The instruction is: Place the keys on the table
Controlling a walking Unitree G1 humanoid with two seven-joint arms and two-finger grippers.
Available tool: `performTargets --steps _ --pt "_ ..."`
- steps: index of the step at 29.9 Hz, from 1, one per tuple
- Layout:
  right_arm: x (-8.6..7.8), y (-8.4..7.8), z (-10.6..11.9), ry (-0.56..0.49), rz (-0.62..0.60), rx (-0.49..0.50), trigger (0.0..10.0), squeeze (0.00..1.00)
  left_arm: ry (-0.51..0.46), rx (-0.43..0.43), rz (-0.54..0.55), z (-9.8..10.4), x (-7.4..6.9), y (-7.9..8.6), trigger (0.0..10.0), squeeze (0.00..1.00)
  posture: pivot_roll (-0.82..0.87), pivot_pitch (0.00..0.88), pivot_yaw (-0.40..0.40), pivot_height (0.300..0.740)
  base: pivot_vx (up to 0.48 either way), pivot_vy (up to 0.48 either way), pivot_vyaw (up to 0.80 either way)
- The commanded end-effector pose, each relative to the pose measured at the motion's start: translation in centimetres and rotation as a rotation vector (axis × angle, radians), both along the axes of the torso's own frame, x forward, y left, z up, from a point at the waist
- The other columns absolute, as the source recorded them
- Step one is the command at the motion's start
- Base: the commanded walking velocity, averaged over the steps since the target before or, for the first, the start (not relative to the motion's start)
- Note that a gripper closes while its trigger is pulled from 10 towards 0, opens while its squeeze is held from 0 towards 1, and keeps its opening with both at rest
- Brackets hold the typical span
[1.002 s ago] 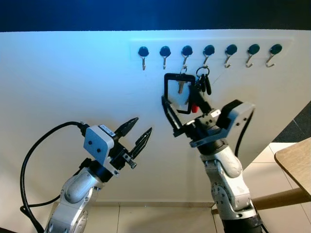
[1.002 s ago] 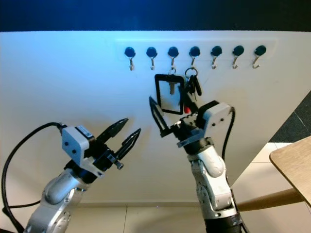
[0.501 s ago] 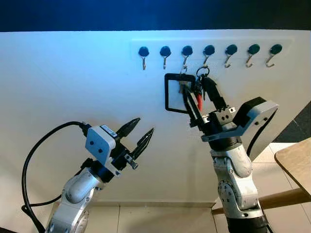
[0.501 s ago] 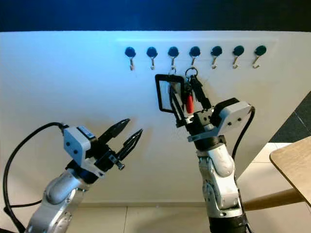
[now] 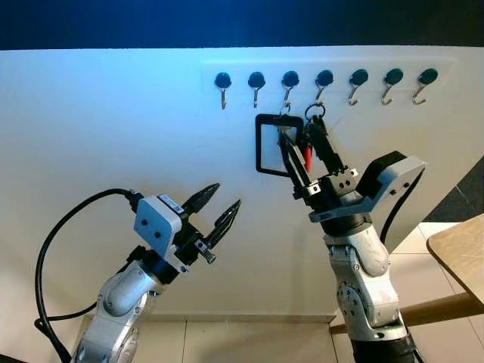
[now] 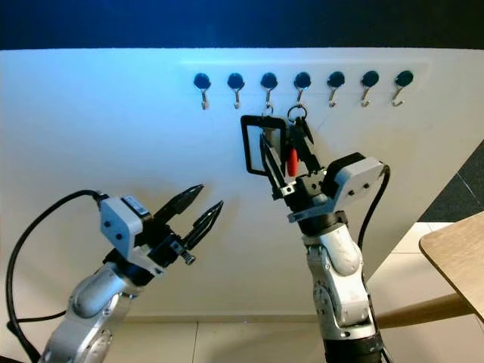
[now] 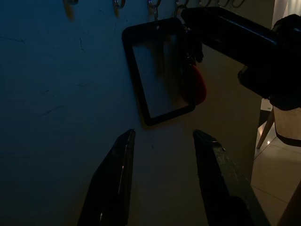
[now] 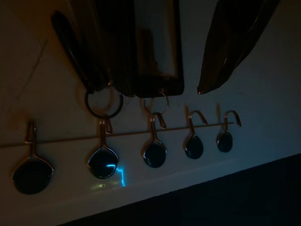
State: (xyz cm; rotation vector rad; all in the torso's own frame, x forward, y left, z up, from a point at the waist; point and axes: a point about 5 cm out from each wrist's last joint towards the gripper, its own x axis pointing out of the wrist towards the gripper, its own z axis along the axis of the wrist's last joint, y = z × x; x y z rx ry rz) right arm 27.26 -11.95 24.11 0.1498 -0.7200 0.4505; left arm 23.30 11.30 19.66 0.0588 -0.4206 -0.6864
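The keys (image 5: 308, 151), a dark bunch with a red fob, hang by a ring (image 8: 103, 101) from the fourth hook of a hook rail (image 5: 325, 78) on the white wall. A black-framed card holder (image 5: 271, 144) hangs beside them from the third hook. My right gripper (image 5: 299, 132) is raised to the wall and open, one finger in front of the card holder and the other in front of the keys. My left gripper (image 5: 228, 193) is open lower left, apart from the wall items, with nothing between its fingers (image 7: 113, 183).
A wooden table (image 5: 461, 246) pokes in at the right edge, with a wooden bar (image 5: 442, 308) below it. Tiled floor lies at the wall's foot. The other hooks on the rail are bare. A black cable loops from my left arm (image 5: 45, 249).
My right gripper swung up and rightward from below the card holder to the keys, one finger now in front of them and the other at the card holder. The left arm barely moved.
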Motion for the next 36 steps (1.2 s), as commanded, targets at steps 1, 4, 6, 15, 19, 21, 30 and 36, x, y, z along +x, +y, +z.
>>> performTargets --steps 1,4,6,15,19,21,30,36 --pt "0.2 -0.1 -0.4 0.019 -0.014 0.007 10.0 0.00 -0.005 0.010 -0.008 0.1 -0.1 -0.2 10.0 0.00 0.04 0.113 0.021 0.740 0.000 0.000 0.00" --pt "0.3 -0.3 -0.3 0.019 -0.023 0.017 10.0 0.00 -0.007 0.008 -0.009 0.1 -0.1 -0.3 10.0 0.00 0.04 0.113 0.022 0.740 0.000 0.000 0.00" --pt "0.4 -0.4 -0.2 0.017 -0.031 0.020 10.0 0.00 -0.008 0.007 -0.009 0.2 -0.1 -0.3 10.0 0.00 0.04 0.113 0.022 0.740 0.000 0.000 0.00" --pt "0.9 -0.5 -0.4 0.051 -0.013 0.029 10.0 0.00 -0.007 0.008 -0.009 0.2 0.0 -0.3 10.0 0.00 0.04 0.117 0.022 0.740 0.000 0.000 0.00" --pt "1.1 -0.2 -0.5 0.065 0.017 0.027 10.0 0.00 -0.004 0.006 -0.004 0.2 0.0 -0.3 10.0 0.00 0.04 0.117 0.022 0.740 0.000 0.000 0.00" --pt "1.2 0.1 -0.6 0.073 0.038 0.018 10.0 0.00 -0.003 0.005 -0.001 0.2 0.1 -0.3 10.0 0.00 0.04 0.117 0.022 0.740 0.000 0.000 0.00" --pt "1.1 0.9 -1.1 0.103 0.107 -0.018 10.0 0.00 -0.004 0.005 0.009 0.2 0.1 -0.2 10.0 0.00 0.05 0.119 0.020 0.740 0.000 0.000 0.00" --pt "1.1 1.2 -1.5 0.124 0.128 -0.031 10.0 0.00 -0.001 0.005 0.012 0.2 0.2 -0.1 10.0 0.00 0.05 0.118 0.020 0.740 0.000 0.000 0.00"
